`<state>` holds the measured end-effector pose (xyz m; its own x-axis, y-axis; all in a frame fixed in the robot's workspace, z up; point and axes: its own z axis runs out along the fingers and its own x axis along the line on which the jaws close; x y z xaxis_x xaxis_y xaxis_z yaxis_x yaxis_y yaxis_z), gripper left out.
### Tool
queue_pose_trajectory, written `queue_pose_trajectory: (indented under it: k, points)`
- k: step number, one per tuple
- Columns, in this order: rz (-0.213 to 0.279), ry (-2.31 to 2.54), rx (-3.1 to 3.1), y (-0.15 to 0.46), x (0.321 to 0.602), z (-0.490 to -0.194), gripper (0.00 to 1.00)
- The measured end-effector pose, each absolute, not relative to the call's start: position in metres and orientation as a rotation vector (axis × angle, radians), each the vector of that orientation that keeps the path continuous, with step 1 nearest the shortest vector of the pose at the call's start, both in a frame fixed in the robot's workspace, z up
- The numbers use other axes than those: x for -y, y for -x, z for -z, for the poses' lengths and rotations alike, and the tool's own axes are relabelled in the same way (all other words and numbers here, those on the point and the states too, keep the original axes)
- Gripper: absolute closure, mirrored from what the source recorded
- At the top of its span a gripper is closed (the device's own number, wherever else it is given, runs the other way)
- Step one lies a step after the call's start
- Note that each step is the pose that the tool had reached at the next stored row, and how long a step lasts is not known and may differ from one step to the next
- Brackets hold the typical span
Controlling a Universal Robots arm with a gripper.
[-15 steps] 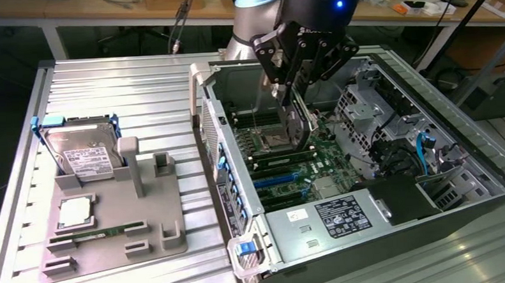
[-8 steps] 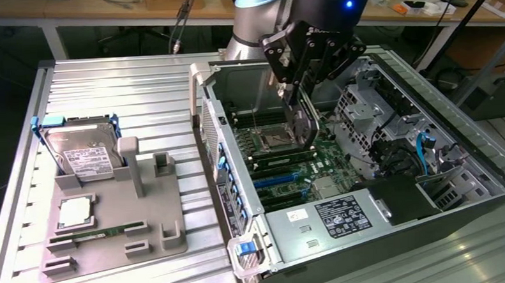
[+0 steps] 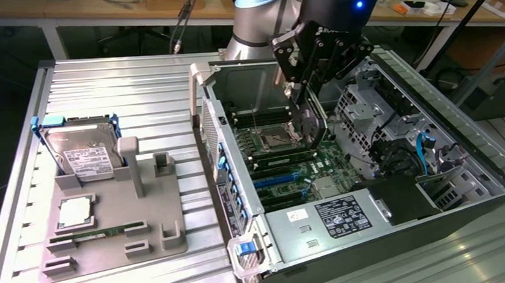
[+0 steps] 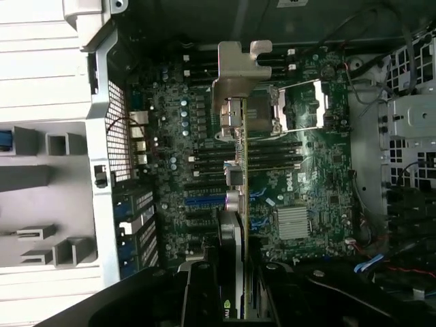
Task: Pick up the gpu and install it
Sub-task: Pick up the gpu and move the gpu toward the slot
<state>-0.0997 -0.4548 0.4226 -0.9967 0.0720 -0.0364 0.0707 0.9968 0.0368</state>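
The gpu (image 3: 310, 123) hangs edge-down inside the open computer case (image 3: 237, 180), well above the motherboard (image 3: 292, 162) near the CPU socket. My gripper (image 3: 306, 81) is shut on its upper edge. The wrist view looks along the card: the gpu (image 4: 235, 197) shows as a thin edge with its silver end bracket (image 4: 240, 71) at the far end, over the board's slots. The gripper (image 4: 231, 276) fingers (image 4: 201, 283) clamp the card from both sides. The card's lower edge is still well above the board.
On the exterior view's left, a grey fixture plate (image 3: 153, 210) holds a silver hard drive (image 3: 84, 155), a CPU (image 3: 75, 212) and a green RAM stick (image 3: 98, 233). Drive cages and cables (image 3: 406, 147) crowd the case on the exterior view's right. The power supply (image 3: 341, 217) sits at the case's near end.
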Motion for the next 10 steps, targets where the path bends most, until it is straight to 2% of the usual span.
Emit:
queue_pose_trajectory:
  k: [10]
  points:
    - [-0.055,-0.111,-3.102,0.079,0.455,-0.423,0.73]
